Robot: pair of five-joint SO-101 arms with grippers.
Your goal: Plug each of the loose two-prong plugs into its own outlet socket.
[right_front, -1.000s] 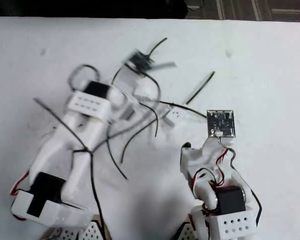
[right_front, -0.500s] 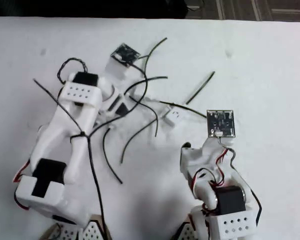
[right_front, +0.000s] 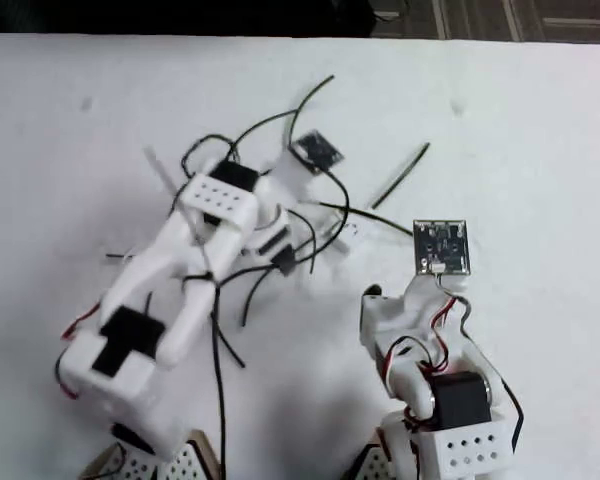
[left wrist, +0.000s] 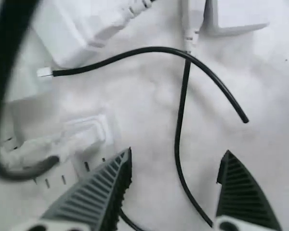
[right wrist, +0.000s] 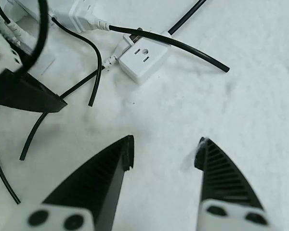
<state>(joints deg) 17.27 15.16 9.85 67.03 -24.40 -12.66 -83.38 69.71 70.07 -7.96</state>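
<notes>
Gripper of left arm (left wrist: 177, 154) has swung rightward toward outlet socket (right wrist: 144, 57).

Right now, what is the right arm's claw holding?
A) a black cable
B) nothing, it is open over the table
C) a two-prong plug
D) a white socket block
B: the right gripper stands open with only bare table between its fingers, and the white outlet socket lies apart from it.
</notes>
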